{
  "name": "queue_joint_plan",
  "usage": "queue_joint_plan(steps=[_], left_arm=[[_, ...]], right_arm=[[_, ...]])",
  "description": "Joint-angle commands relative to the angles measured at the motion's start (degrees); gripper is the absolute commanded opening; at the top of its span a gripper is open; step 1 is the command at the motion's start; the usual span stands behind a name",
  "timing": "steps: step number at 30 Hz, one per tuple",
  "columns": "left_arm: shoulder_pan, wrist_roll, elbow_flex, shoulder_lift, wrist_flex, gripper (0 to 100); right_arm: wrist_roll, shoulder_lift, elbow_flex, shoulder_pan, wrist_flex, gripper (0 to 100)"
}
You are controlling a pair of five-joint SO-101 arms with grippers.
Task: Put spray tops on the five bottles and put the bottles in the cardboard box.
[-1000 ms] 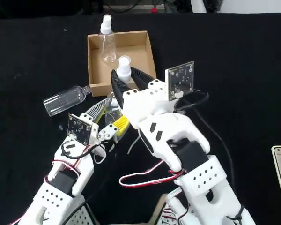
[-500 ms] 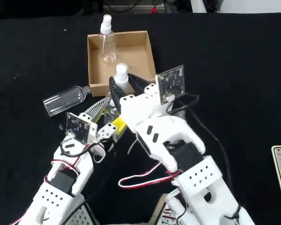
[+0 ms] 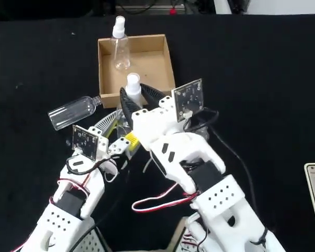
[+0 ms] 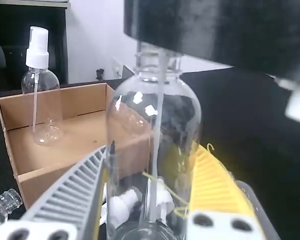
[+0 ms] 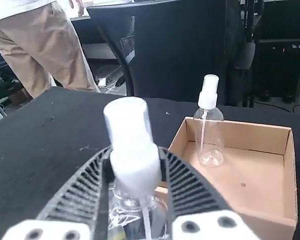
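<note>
Well, nearest to me my left claw (image 4: 155, 152) is clenched on a clear bottle (image 4: 155, 115), with the grey finger (image 4: 75, 195) on one side of its body and the yellow finger (image 4: 210, 185) on the other. That bottle stands upright, long axis vertical, neck pointing up, just in front of the near wall of the cardboard box (image 3: 152, 65). Past its base I make out a loose spray top (image 4: 122, 202) lying on the black cloth (image 3: 262, 79).

Directly above it, my right claw (image 5: 135, 155) is grasping a white spray top (image 5: 127, 125), both ribbed black fingers pressed against its sides. The top is upright and lined up with the bottle's neck, and its dip tube (image 4: 157, 150) runs straight down inside the bottle. I cannot tell whether the collar is fully seated on the threads.

Off to my left a second bottle (image 3: 73, 112) lies on its side on the cloth. Its long axis runs across the table, and its bare, open neck points toward the box's near left corner, close to it.

Farthest away, a third bottle (image 3: 121, 52) stands upright in the far left corner of the box, its spray top on and pointing up
</note>
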Motion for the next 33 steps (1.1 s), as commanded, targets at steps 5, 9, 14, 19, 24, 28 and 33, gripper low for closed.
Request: queue_joint_plan(steps=[5, 9, 14, 19, 24, 28, 33], left_arm=[[-1.4, 1.1, 1.0, -1.0, -1.1, 17], [-1.5, 1.1, 1.0, -1.0, -1.1, 17], [-1.5, 1.1, 1.0, -1.0, -1.1, 17], [-1.5, 1.1, 1.0, -1.0, -1.1, 17], [-1.5, 1.1, 1.0, -1.0, -1.1, 17], [-1.6, 1.1, 1.2, -1.0, -1.1, 17], [-1.6, 1.0, 1.2, -1.0, -1.1, 17]], right_arm=[[0.8, -1.4, -2.2, -0.2, 0.0, 17.8], [0.9, -1.3, -8.3, 0.0, 6.6, 17.9], [0.9, -1.4, -12.9, -0.2, 13.5, 18.3], [0.6, -1.1, -13.2, -0.2, 13.8, 18.3], [0.8, -1.4, -13.1, -1.9, 13.8, 18.1], [0.9, -1.4, -12.8, -3.7, 14.2, 18.0], [3.0, -1.4, -12.8, -3.6, 14.5, 18.0]])
